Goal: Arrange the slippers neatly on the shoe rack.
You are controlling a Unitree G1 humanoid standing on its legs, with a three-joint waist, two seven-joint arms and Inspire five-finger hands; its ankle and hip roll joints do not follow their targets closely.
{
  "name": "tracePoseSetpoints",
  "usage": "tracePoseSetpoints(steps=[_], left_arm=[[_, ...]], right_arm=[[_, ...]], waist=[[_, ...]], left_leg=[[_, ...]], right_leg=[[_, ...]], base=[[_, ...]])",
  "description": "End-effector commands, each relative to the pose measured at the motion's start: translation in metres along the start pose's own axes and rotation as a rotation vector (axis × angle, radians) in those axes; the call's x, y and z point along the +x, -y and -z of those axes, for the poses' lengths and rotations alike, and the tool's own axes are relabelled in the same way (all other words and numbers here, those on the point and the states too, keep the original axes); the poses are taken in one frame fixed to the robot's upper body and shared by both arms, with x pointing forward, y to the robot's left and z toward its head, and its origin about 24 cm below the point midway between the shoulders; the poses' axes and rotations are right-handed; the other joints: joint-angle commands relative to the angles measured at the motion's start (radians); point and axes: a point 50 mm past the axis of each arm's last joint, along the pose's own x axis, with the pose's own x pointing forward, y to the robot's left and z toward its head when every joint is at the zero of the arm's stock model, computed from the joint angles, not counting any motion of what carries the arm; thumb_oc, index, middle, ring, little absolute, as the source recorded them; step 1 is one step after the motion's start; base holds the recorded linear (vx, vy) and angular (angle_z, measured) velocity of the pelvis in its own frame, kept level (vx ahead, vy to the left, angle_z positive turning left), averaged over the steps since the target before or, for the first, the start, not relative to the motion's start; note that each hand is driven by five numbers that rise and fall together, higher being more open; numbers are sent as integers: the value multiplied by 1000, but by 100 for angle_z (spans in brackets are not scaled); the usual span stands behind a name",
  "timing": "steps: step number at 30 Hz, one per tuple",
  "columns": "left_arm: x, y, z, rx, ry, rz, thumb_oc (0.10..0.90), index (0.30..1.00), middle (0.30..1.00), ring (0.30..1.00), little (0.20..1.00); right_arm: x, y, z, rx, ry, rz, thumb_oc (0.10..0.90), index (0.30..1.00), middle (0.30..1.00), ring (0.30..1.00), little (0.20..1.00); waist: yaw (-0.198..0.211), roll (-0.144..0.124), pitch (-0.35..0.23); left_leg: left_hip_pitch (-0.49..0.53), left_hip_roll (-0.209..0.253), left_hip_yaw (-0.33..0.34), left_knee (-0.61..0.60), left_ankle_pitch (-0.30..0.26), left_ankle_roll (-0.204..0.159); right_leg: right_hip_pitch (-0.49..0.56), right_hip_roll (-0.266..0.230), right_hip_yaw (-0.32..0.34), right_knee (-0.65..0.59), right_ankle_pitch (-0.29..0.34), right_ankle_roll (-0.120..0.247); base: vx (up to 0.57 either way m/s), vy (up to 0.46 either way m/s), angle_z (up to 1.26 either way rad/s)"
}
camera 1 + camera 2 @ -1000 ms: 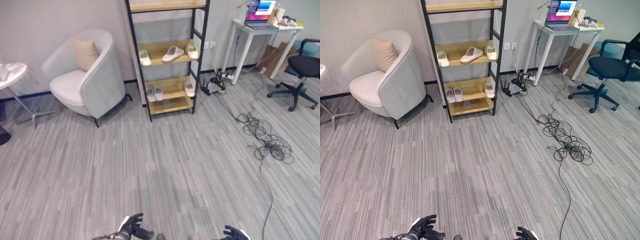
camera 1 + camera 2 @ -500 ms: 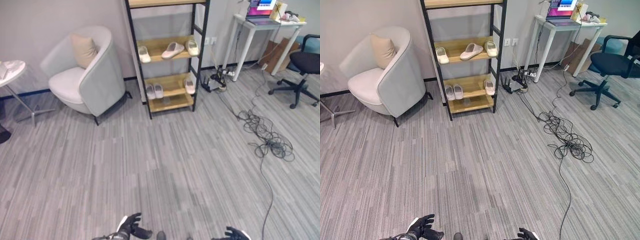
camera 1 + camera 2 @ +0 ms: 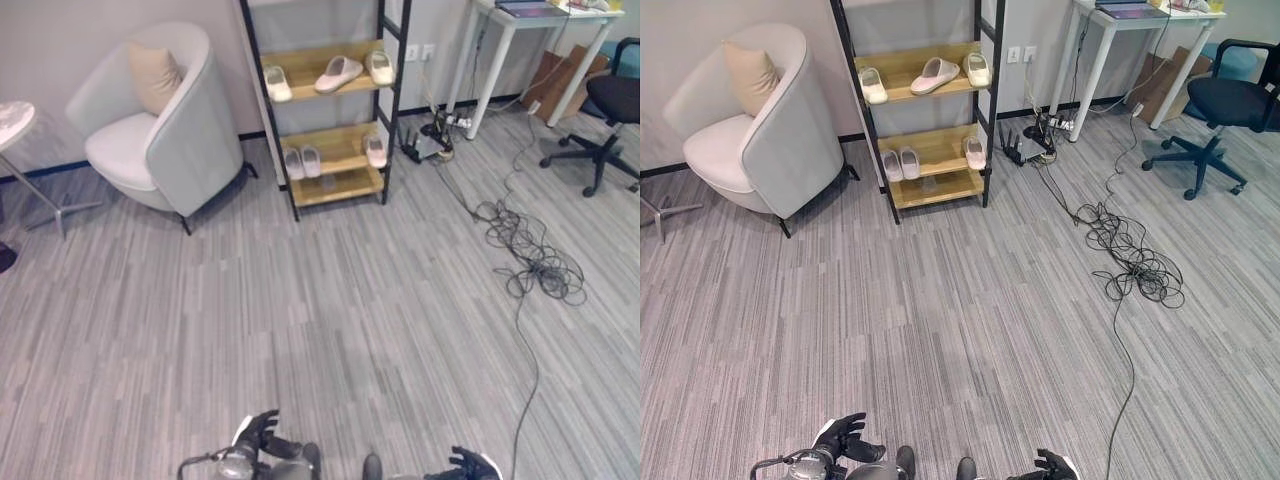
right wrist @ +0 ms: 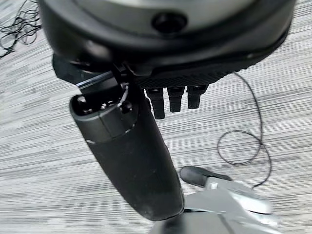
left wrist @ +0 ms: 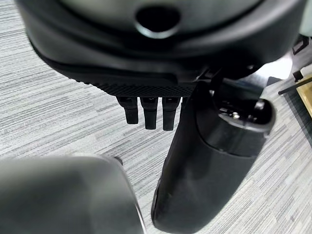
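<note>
The black-framed wooden shoe rack (image 3: pixel 336 186) stands against the far wall. Its middle shelf carries a white slipper (image 3: pixel 277 84), a beige slipper (image 3: pixel 338 73) lying askew, and another slipper (image 3: pixel 380 67) at the right end. One shelf lower, a pair of pale slippers (image 3: pixel 302 162) sits at the left and a single slipper (image 3: pixel 375 151) at the right. My left hand (image 3: pixel 262 436) and right hand (image 3: pixel 470 464) hang low near me, far from the rack. Both are open and hold nothing, as the left hand (image 5: pixel 209 161) and right hand (image 4: pixel 131 161) show close up.
A pale armchair (image 3: pixel 160 140) with a beige cushion stands left of the rack. A round side table (image 3: pixel 12 115) is at the far left. Right of the rack are a white desk (image 3: pixel 520 30), a black office chair (image 3: pixel 612 110) and a tangle of cables (image 3: pixel 535 265) on the floor.
The whole picture has shifted: the camera has tipped downward, so rack and chair sit higher in view. The slippers have not moved and both hands stay low.
</note>
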Motion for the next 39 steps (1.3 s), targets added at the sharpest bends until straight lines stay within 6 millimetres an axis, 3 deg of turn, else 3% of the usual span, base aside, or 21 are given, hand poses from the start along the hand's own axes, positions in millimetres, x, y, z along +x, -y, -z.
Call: tracePoseSetpoints(steps=[1, 3, 7, 11, 13, 14, 15, 16, 17, 20, 21, 22, 25, 26, 27, 29, 31, 34, 36, 37, 39], left_arm=[[-2, 10, 4, -26, 5, 10, 800, 900, 900, 900, 900], [-3, 8, 7, -25, 1, 3, 800, 900, 900, 900, 900], [-6, 5, 18, -35, -34, -9, 800, 900, 900, 900, 900], [-7, 3, 21, -37, -39, -10, 800, 900, 900, 900, 900], [-6, 2, 18, -39, -28, -13, 800, 900, 900, 900, 900], [-5, 1, 14, -40, -15, -16, 800, 900, 900, 900, 900], [-5, 1, 14, -40, -15, -17, 800, 900, 900, 900, 900], [-4, -2, 11, -35, -10, -23, 800, 900, 900, 900, 900], [-4, -2, 11, -36, -10, -23, 800, 900, 900, 900, 900], [-4, -2, 11, -36, -10, -23, 800, 900, 900, 900, 900], [-4, -2, 11, -41, -7, -25, 800, 900, 900, 900, 900], [-3, 0, 7, -41, 5, -17, 800, 900, 900, 900, 900], [-2, 2, 4, -54, 15, -12, 800, 900, 900, 900, 900], [-2, 3, 4, -57, 18, -12, 800, 900, 900, 900, 900], [-2, 1, 3, -62, 20, -21, 800, 900, 900, 900, 900], [-3, 3, 6, -61, 13, -12, 800, 900, 900, 900, 900], [-3, 5, 8, -46, 4, -6, 800, 900, 900, 900, 900], [-2, 7, 2, -34, 23, 6, 800, 900, 900, 900, 900], [-1, 7, -5, -33, 49, 12, 800, 900, 900, 900, 900], [0, 8, -12, -37, 71, 17, 800, 900, 900, 900, 900], [0, 8, -11, -30, 68, 17, 800, 900, 900, 900, 900]], right_arm=[[0, 19, -10, -35, 60, 47, 800, 900, 900, 900, 900], [1, 18, -16, -29, 80, 48, 800, 900, 900, 900, 900], [1, 14, -14, -45, 70, 34, 800, 900, 900, 900, 900], [2, 8, -18, -72, 82, 4, 800, 900, 900, 900, 900], [3, 6, -25, -80, 102, -4, 800, 900, 900, 900, 900], [4, 4, -34, -82, 125, -8, 800, 900, 900, 900, 900], [4, 4, -34, -82, 125, -8, 800, 900, 900, 900, 900], [4, 2, -38, -85, 144, -14, 800, 900, 900, 900, 900], [4, 2, -38, -85, 144, -13, 800, 900, 900, 900, 900], [4, 2, -38, -85, 145, -13, 800, 900, 900, 900, 900], [4, 1, -38, -87, 146, -16, 800, 900, 900, 900, 900], [3, 3, -35, -95, 140, -11, 800, 900, 900, 900, 900], [4, 4, -37, -101, 140, -10, 800, 900, 900, 900, 900], [4, 4, -37, -102, 140, -13, 800, 900, 900, 900, 900], [3, 3, -36, -101, 138, -17, 800, 900, 900, 900, 900], [2, 3, -29, -104, 122, -20, 800, 900, 900, 900, 900], [2, 4, -26, -110, 113, -20, 800, 900, 900, 900, 900], [1, 7, -22, -90, 108, -12, 800, 900, 900, 900, 900], [1, 9, -26, -70, 126, -6, 800, 900, 900, 900, 900], [1, 10, -29, -55, 136, 0, 800, 900, 900, 900, 900], [1, 11, -28, -53, 133, 5, 800, 900, 900, 900, 900]], waist=[[36, 4, -32], [64, 6, -28], [78, -7, -53], [95, -25, -83], [95, -23, -81], [82, -12, -70], [82, -12, -69], [64, 20, -58], [64, 18, -56], [63, 18, -56], [57, 32, -54], [9, 51, -36], [-29, 33, -32], [-41, 39, -27], [-57, 32, -31], [-56, 28, -37], [-62, 35, -51], [-59, 44, -55], [-58, 33, -44], [-49, 9, -27], [-48, 2, -24]], left_leg=[[-41, 3, -13, 30, -32, 21], [-119, -8, 3, -14, 38, 16], [-95, -27, 2, -16, 18, 41], [-55, -54, 22, -11, -32, 81], [-18, -68, 29, -16, -60, 107], [35, -74, 26, -34, -82, 131], [36, -74, 27, -35, -82, 132], [88, -64, 19, -51, -102, 148], [89, -66, 19, -51, -103, 149], [89, -67, 19, -51, -103, 149], [115, -60, 14, -60, -111, 151], [226, -64, -40, -95, -164, 142], [296, -77, -78, -109, -209, 123], [324, -68, -93, -114, -226, 117], [349, -71, -113, -119, -235, 112], [377, -64, -125, -117, -263, 103], [374, -47, -141, -84, -241, 84], [328, -19, -145, 37, -153, 27], [245, 10, -106, 193, -71, -4], [176, 30, -66, 338, -22, -8], [161, 42, -42, 373, -29, -4]], right_leg=[[30, 7, 23, 34, -94, 138], [67, 25, 67, 37, -120, 138], [96, 10, 102, 64, -150, 144], [77, -33, 120, 166, -130, 186], [19, -57, 118, 302, -56, 227], [-52, -66, 117, 463, 60, 265], [-53, -66, 118, 466, 59, 266], [-124, -69, 87, 582, 101, 276], [-125, -72, 87, 589, 97, 276], [-125, -72, 87, 590, 96, 276], [-157, -81, 60, 605, 103, 266], [-275, -93, -9, 489, -1, 221], [-342, -110, -17, 254, 57, 230], [-336, -97, -9, 196, 71, 236], [-358, -86, 36, 175, 88, 241], [-334, -75, 58, 168, 98, 236], [-326, -57, 59, 187, 97, 213], [-283, -28, 47, 200, 56, 174], [-238, -30, 39, 189, 32, 151], [-193, -31, 44, 174, 14, 127], [-175, -29, 44, 164, 7, 120]], base=[[267, 39, -5], [304, 56, -13], [286, 101, -55], [271, 120, -28], [288, 155, -17], [220, 129, -19], [292, 158, -21], [155, 80, 0], [156, 79, -3], [36, 9, 20], [603, -37, 36], [729, -86, 23], [556, -167, -8], [496, -172, 5], [444, -156, 14], [352, -165, 44], [311, -183, 68], [247, -209, 79], [234, -270, 43], [207, -261, 8], [178, -174, -4]])
